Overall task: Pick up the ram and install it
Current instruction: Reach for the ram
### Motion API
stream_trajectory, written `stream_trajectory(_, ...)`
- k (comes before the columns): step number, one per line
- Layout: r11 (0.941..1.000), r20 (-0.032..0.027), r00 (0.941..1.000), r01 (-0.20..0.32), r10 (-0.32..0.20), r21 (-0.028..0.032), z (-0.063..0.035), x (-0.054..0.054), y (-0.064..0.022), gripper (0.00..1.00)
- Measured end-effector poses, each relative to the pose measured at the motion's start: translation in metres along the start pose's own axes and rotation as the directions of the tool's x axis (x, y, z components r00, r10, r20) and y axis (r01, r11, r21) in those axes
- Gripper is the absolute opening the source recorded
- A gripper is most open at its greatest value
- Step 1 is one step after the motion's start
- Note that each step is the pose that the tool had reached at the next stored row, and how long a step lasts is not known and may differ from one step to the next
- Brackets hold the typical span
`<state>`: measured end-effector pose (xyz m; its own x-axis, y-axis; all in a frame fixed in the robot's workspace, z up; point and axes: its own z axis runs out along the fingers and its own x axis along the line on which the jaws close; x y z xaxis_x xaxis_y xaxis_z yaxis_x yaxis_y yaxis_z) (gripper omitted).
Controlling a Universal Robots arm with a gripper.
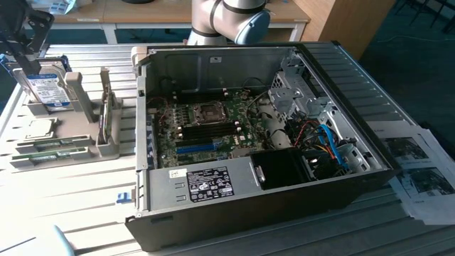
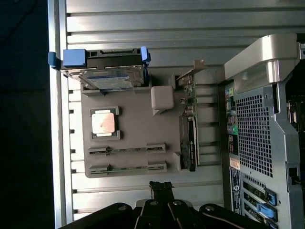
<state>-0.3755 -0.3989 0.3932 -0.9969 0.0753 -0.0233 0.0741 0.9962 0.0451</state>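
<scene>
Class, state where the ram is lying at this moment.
Two ram sticks lie side by side in the grey holder on the exterior view's left, next to the silver processor, outside the open computer case.

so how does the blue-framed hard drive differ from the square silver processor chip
The blue-framed hard drive stands on edge; the square silver processor chip lies flat. The hard drive is larger and carries a blue-and-white label; the processor chip is plain metal. Both sit on the grey holder.
</scene>
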Motion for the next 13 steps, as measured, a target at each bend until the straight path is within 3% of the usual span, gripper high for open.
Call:
stream_trajectory(6, 1.0, 0.0, 1.0, 0.0, 0.0, 0.0, 0.0, 0.0003, 0.0007, 0.1)
stream_trajectory(13, 1.0, 0.0, 1.0, 0.0, 0.0, 0.0, 0.0004, 0.0017, 0.0086, 0.1)
